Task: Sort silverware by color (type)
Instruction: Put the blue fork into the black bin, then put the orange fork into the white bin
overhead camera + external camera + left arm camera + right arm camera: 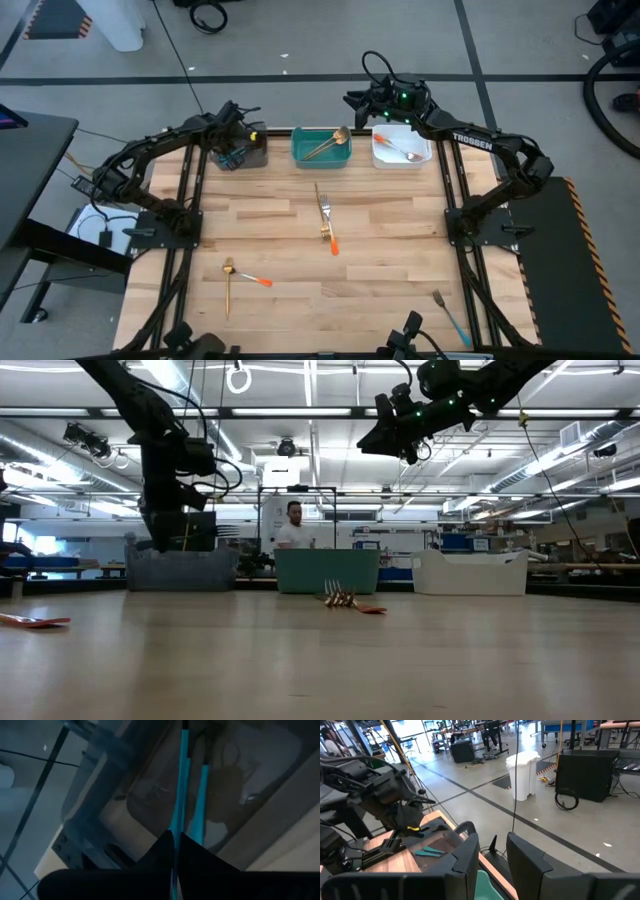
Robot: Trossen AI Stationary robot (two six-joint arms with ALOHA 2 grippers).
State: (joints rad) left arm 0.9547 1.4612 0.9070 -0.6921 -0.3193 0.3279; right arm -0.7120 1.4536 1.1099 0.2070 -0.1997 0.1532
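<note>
My left gripper (238,150) hangs over the grey bin (243,157) at the far left and is shut on a blue-handled utensil (182,780). A second blue-handled utensil (201,800) lies inside that bin. My right gripper (492,852) is open and empty, raised high (400,435) above the far edge, between the teal bin (320,148) and the white bin (400,152). Gold utensils (328,145) lie in the teal bin, and an orange-handled one (398,150) lies in the white bin. A fork (323,205) and an orange-handled piece (331,240) lie at mid-table. My left gripper pinches the blue-handled utensil's handle (176,837) between its two shut fingers (197,857). The fingers point down into the grey bin from above and lie across the handle. The utensil sticks out sideways from the fingers, its tines above the bin's rim.
A gold utensil (228,285) and an orange-handled one (256,281) lie near the table's left near corner, and a blue-handled fork (450,315) lies near the right near corner. The three bins line the far edge. A person (293,525) stands in the room beyond.
</note>
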